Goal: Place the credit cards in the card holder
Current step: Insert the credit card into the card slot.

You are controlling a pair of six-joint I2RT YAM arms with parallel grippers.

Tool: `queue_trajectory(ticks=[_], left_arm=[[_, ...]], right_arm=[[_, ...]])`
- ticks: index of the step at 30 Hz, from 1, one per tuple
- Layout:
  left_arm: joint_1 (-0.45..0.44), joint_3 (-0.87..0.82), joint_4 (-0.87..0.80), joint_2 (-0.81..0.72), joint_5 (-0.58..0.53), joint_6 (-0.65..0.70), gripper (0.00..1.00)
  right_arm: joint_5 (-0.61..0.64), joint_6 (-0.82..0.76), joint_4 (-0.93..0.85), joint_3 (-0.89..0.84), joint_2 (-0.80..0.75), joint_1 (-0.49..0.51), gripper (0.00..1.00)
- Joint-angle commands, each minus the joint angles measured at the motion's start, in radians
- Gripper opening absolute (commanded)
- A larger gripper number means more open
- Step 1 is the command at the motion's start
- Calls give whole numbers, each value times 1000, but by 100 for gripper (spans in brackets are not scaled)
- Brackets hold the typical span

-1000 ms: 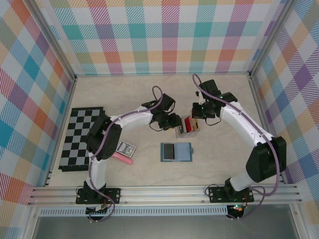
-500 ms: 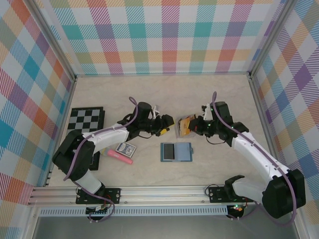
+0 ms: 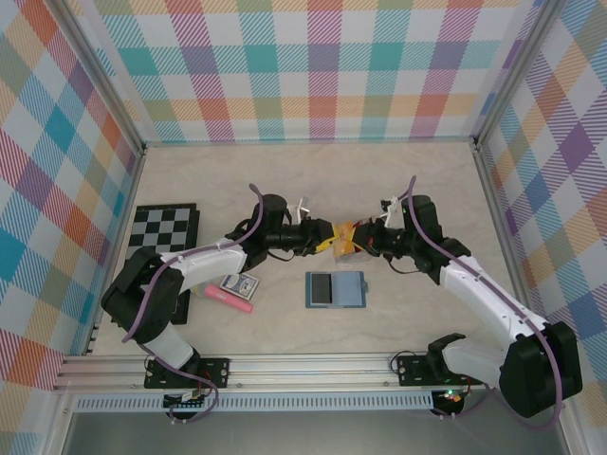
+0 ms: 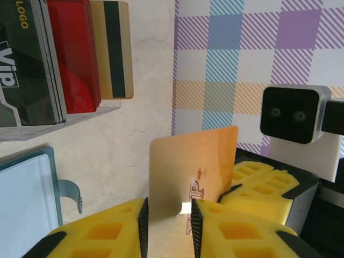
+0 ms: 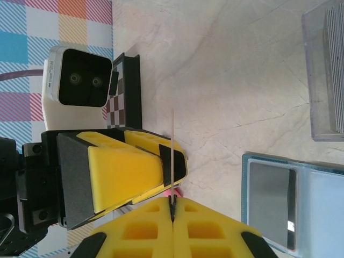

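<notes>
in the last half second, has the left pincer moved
Yes. The left pincer moved right, from level with the card holder's left edge to nearer its middle.

chessboard [image 3: 163, 227], playing-card box [image 3: 240, 283], pink stick [image 3: 228, 298]

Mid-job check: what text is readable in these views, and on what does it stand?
"LOGO": gold letters on the black card in the stack.
"Vip": large pale letters on that same black card.
"VIP": printed on the lone tan-gold card, partly hidden.
Playing-card box: print too small to read.
</notes>
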Motion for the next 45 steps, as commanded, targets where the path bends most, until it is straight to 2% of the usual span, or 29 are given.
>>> queue_trajectory(ticks=[1, 6, 8, 12, 14, 16, 19, 23, 33, 37, 40, 45], left_arm=[[-9, 11, 47, 8, 32, 4, 22], [-9, 3, 23, -6, 23, 21, 7], [-9, 4, 3, -9, 24, 33, 1], [-9, -6, -96, -27, -7, 92, 0], [-16, -12, -216, -47, -59, 167, 0], [-31, -14, -338, -62, -124, 238, 0], [-49, -57, -359, -68, -162, 252, 0], [-78, -102, -337, -52, -177, 245, 0], [-121, -156, -284, -11, -215, 256, 0], [-129, -177, -227, 6, -224, 256, 0], [-135, -182, -188, 22, -221, 250, 0], [-143, -195, -147, 39, -230, 238, 0]], right_arm=[[-26, 12, 35, -14, 5, -5, 7], [0, 4, -3, -22, 11, -6, 9], [17, -8, -37, -22, 10, -5, 16], [136, -66, -200, -20, -8, -4, 38], [268, -117, -345, -7, -3, 4, 52], [342, -168, -426, -8, 21, 14, 59], [364, -204, -442, -28, 71, 44, 63], [461, -214, -462, -6, 138, 128, 68], [462, -213, -401, 52, 344, 195, 67], [471, -212, -380, 38, 360, 196, 60], [486, -213, -386, 34, 370, 195, 50], [499, -206, -380, 14, 372, 194, 42]])
